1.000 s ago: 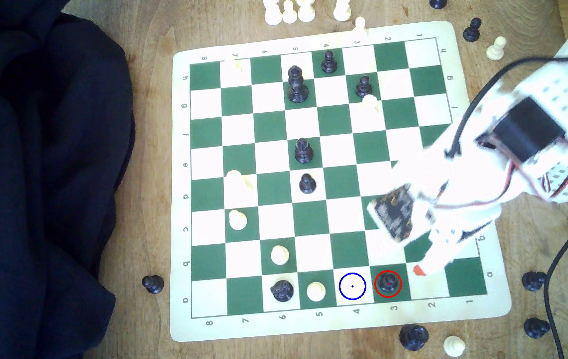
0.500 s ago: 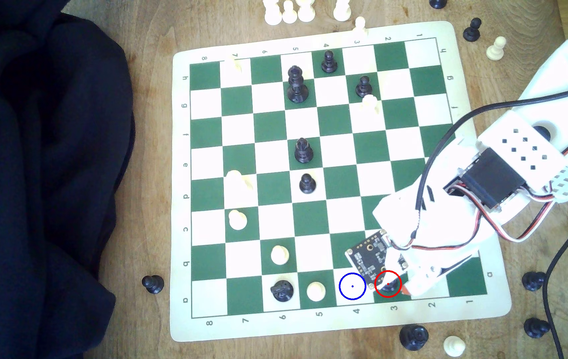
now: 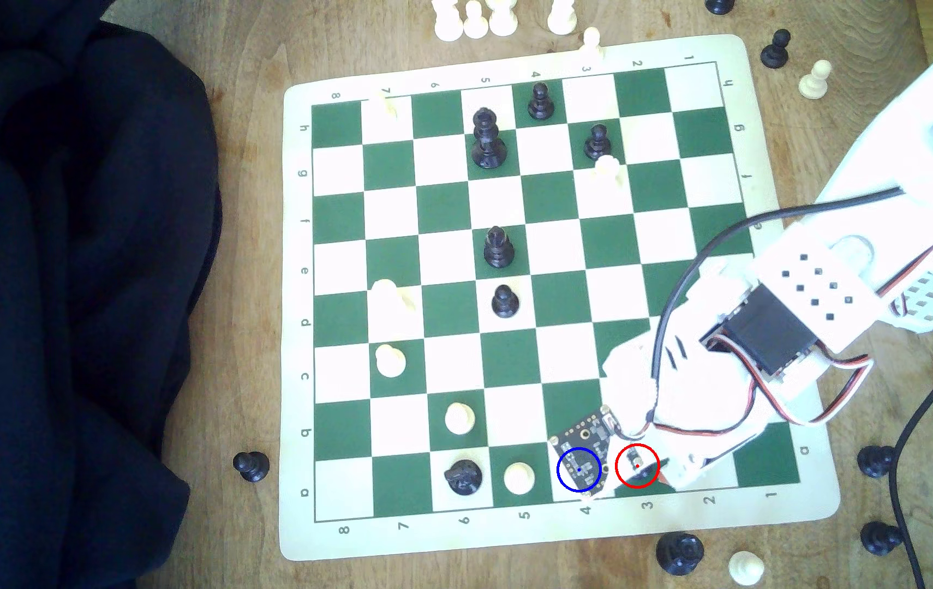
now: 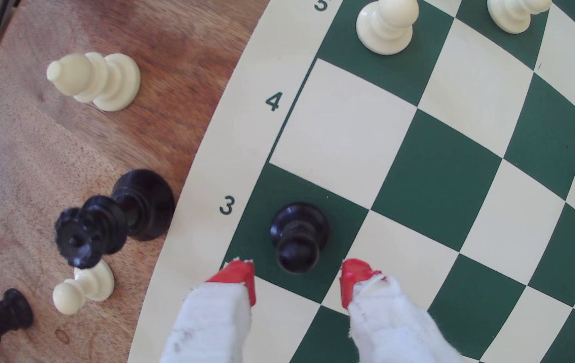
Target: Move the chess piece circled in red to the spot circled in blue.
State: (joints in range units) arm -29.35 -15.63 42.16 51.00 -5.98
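Since half a second ago I've lowered my red-tipped white pincer [image 4: 298, 279]; jaws apart, the small glossy black pawn [image 4: 299, 237] stands just ahead between its tips.

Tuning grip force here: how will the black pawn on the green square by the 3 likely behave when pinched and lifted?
The black pawn looks glossy, so the red-tipped claw, open on either side of it, might slip on its round head. Its flared base probably keeps it upright under light contact. It looks small and rigid, likely light; a high pinch could tip it.
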